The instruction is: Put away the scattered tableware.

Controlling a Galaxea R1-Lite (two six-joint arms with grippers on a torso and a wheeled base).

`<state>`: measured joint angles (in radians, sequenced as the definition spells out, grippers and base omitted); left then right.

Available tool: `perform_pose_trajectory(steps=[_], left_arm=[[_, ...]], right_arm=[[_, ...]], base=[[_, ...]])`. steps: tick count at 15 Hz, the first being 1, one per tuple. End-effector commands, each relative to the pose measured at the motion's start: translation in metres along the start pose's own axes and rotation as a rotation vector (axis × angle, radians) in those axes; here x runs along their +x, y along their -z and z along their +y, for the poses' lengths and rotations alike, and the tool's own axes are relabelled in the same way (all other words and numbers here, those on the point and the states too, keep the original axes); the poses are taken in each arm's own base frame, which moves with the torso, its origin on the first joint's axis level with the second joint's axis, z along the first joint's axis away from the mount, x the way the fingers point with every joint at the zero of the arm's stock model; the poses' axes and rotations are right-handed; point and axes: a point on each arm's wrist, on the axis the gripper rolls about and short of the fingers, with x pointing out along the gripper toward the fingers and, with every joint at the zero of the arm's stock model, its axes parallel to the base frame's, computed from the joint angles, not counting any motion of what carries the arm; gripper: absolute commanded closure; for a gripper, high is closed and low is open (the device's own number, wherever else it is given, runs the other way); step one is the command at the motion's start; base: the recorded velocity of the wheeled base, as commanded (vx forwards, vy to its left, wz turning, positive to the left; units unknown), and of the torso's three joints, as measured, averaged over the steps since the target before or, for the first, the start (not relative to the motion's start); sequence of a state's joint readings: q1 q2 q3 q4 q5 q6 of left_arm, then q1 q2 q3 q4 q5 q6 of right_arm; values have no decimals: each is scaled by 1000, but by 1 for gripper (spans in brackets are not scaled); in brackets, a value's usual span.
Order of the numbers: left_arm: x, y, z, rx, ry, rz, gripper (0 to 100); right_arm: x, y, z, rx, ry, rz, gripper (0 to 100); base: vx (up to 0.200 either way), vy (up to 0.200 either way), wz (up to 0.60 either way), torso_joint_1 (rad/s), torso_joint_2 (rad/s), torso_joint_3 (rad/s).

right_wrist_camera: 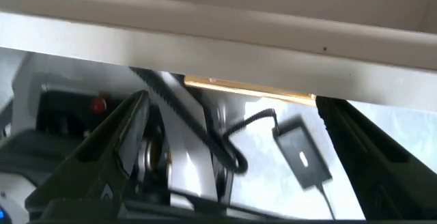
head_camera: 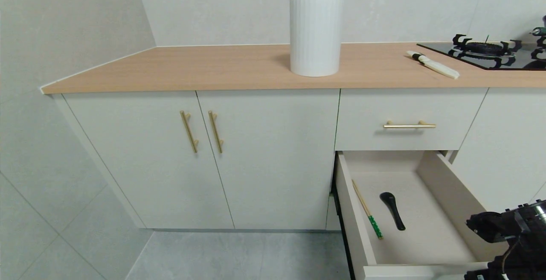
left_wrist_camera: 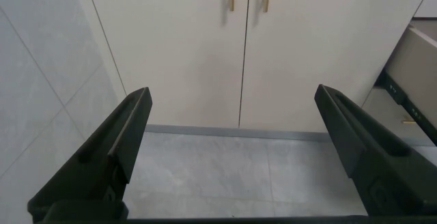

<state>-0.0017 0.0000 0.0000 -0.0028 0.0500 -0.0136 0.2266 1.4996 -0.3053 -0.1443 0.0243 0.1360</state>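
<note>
A white knife (head_camera: 433, 63) with a black band lies on the wooden counter (head_camera: 213, 68) beside the stove. The lower drawer (head_camera: 354, 211) stands pulled out. Inside it lie a pair of chopsticks (head_camera: 367, 214) with green tips and a black spoon (head_camera: 392, 209). My right gripper (right_wrist_camera: 232, 135) is open at the drawer's front panel, and the gold handle (right_wrist_camera: 249, 87) runs just beyond its fingertips with nothing held. The right arm (head_camera: 507, 226) is at the drawer's front right corner. My left gripper (left_wrist_camera: 232, 135) is open and empty, low in front of the cabinet doors.
A tall white ribbed canister (head_camera: 315, 34) stands mid-counter. A black gas stove (head_camera: 490, 51) sits at the far right. The upper drawer (head_camera: 409, 120) is closed, as are the double cabinet doors (head_camera: 204, 156). Tiled walls close off the left side, and grey floor lies below.
</note>
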Motion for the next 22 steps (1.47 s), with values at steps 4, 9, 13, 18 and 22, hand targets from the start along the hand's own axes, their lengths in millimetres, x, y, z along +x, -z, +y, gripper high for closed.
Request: perform_pose_trajectory(steps=[4, 9, 13, 18, 22], left_arm=[[0, 0, 0, 0, -1, 0, 0], [0, 0, 0, 0, -1, 0, 0], [0, 0, 0, 0, -1, 0, 0], [0, 0, 0, 0, -1, 0, 0], [0, 0, 0, 0, -1, 0, 0]], right_arm=[[23, -14, 1, -2, -7, -45, 0], [52, -28, 3, -7, -23, -177, 0], [71, -38, 2, -5, -18, -255, 0], [93, -55, -7, 24, -3, -426, 0], [108, -64, -10, 29, -3, -541, 0]], base=[[0, 0, 0, 0, 0, 0], [0, 0, 0, 0, 0, 0], [0, 0, 0, 0, 0, 0], [0, 0, 0, 0, 0, 0], [0, 0, 0, 0, 0, 0]])
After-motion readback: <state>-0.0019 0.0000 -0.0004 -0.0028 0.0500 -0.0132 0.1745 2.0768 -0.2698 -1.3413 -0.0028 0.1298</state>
